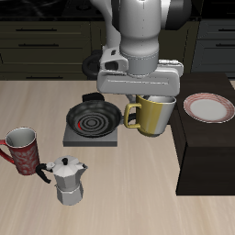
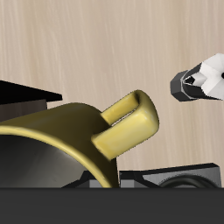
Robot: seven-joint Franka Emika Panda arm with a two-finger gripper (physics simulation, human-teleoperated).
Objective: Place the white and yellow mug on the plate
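I see the gripper (image 1: 151,95) apparently clamped on the white and yellow mug (image 1: 152,116), though its fingers are hidden, holding it beside the empty plate (image 1: 210,108); I count two mugs, one red mug (image 1: 24,151), one frying pan (image 1: 93,118), one moka pot (image 1: 67,180).

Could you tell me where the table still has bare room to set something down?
Bare wood lies along the front edge past the moka pot, and behind the red mug. It is crowded around the frying pan, where the gripper holds the white and yellow mug. The plate is empty.
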